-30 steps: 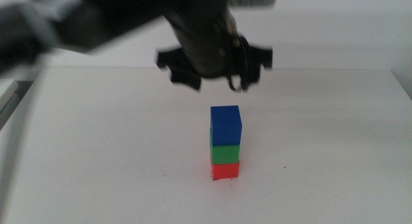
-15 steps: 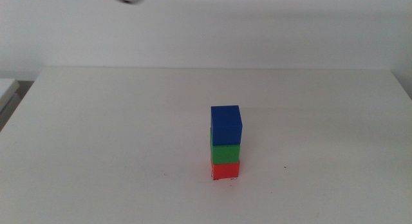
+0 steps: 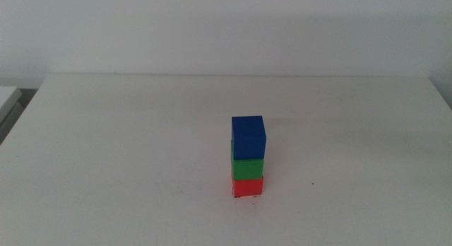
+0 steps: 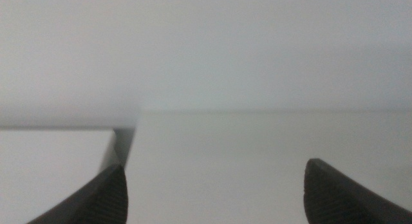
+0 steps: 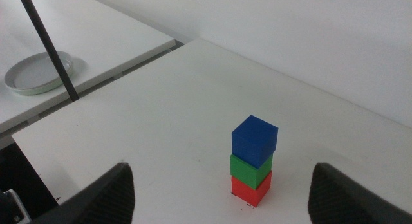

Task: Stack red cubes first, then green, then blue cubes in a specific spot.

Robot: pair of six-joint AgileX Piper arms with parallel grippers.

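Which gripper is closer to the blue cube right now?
Probably right. The right gripper, jaws open, looks down on the blue cube atop the stack. The left gripper, also open, faces bare table and wall, no cube in sight.

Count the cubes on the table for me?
3, all in one stack: matte red cube at the bottom, matte green cube on it, matte blue cube on top. None elsewhere.

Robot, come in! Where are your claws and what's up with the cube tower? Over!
Left claw open, empty, off the table. Right claw open, empty, looking down at the tower. Blue cube on green cube on red cube. Nothing in the way.
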